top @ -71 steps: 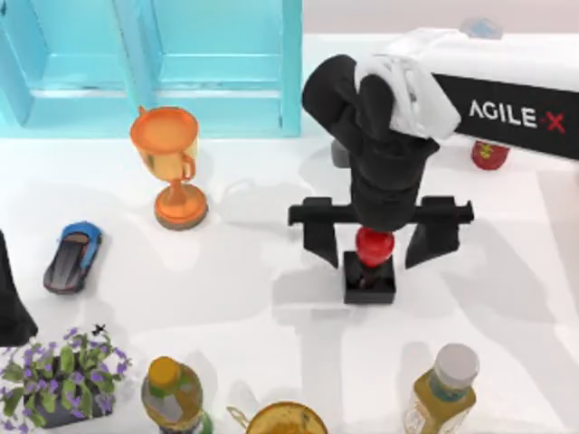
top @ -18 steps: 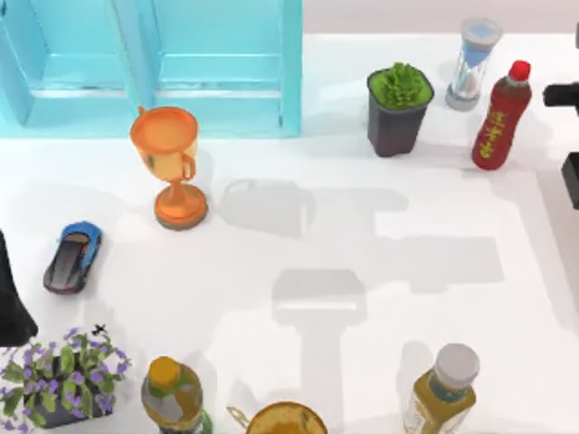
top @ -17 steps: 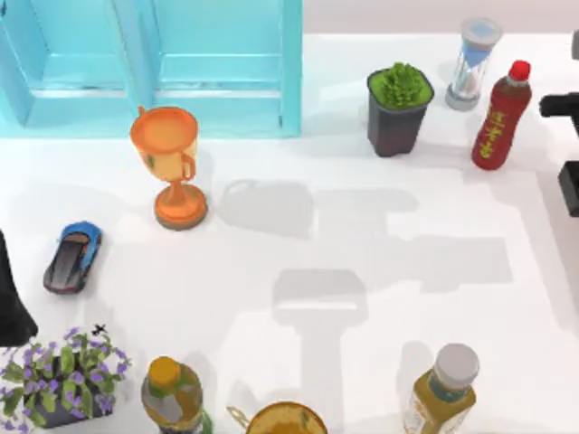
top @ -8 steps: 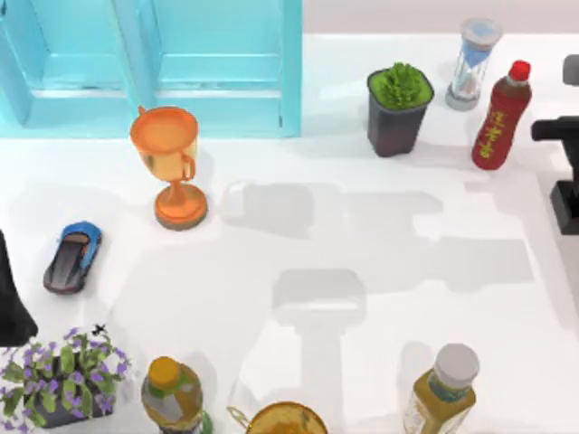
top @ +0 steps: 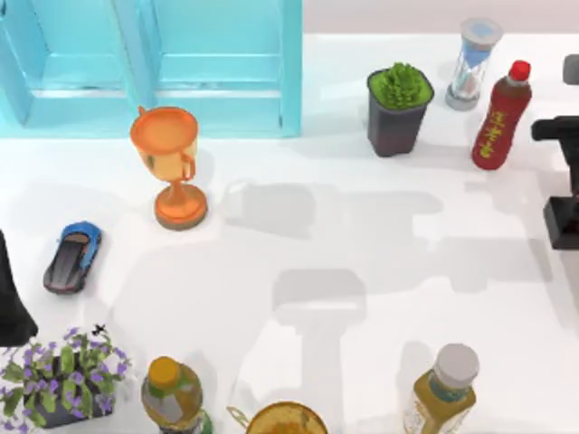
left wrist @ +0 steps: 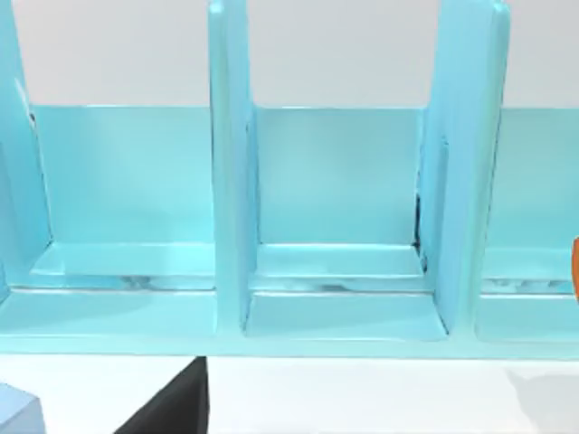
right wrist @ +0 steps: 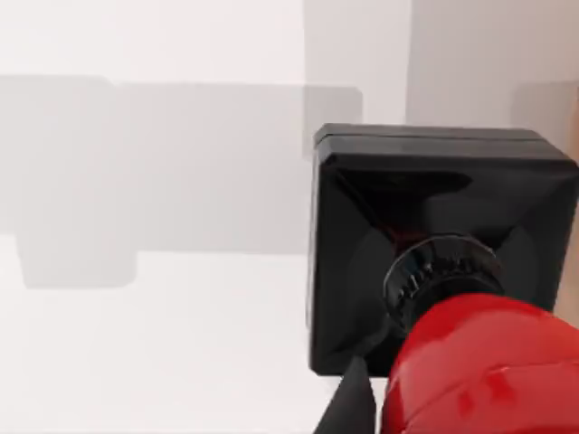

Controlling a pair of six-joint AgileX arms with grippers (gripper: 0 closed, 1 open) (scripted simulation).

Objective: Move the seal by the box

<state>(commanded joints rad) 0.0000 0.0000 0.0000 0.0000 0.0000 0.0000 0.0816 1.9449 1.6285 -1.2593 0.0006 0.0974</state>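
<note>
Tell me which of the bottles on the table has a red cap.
The red bottle near the table's far right edge, beside the hourglass. The two bottles at the near edge differ: one has a grey cap, the other an orange top.

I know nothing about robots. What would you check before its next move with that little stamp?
1. Seal located: ok, its black base and red knob sit right under the right wrist camera.
2. Grip on the seal: cannot tell, the jaws' hold is not clear.
3. Right gripper near the blue box: not ok, it is at the table's right edge and the box is at the back left.
4. Free spot by the box: ok, the table is bare right of the trophy.
5. Left arm out of the way: ok, it is at the left edge.
</note>
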